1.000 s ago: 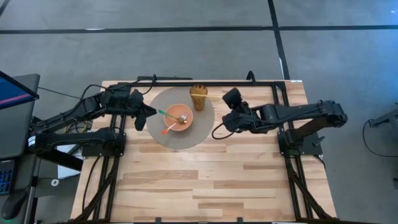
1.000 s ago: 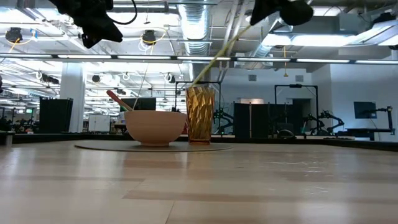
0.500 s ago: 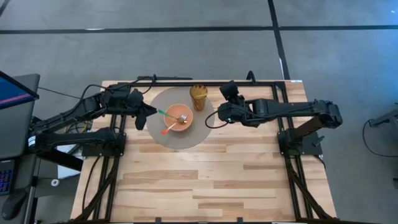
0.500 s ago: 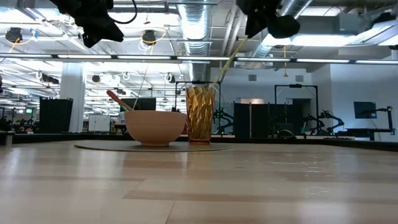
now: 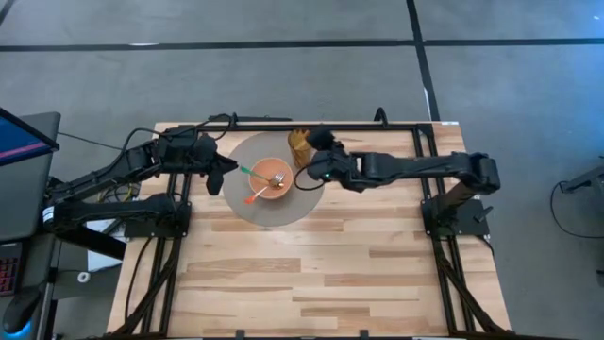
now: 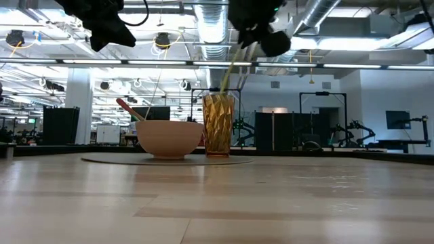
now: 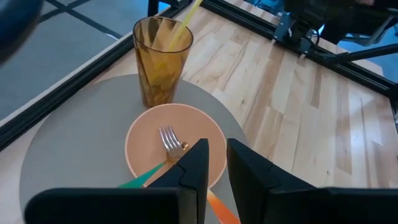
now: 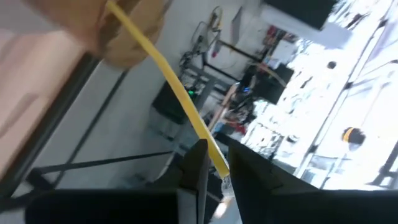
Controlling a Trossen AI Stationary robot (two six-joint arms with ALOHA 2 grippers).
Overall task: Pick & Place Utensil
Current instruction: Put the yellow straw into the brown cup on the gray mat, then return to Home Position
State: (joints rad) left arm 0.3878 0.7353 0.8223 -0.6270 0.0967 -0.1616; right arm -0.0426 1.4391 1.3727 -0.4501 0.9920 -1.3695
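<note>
High view: right pincer [image 5: 316, 173] hangs just beside the amber cup [image 5: 300, 144] at the mat [image 5: 247, 210] edge, clamped on a yellow utensil [image 6: 229, 69]; vs 1 s ago it's swung in from just right of the mat, while the left pincer [image 5: 219, 177] waits beside the bowl [image 5: 271, 178], unmoved. Low + left wrist views: utensil tip already sits in the cup, stem slanting up to the pincer, so I'd lower w/o side push, since the cup looks tippy, and release only once it's bottomed; left fingers [image 7: 198, 163] sit nearly together, empty. Right wrist view: yellow stem runs between the fingers.
</note>
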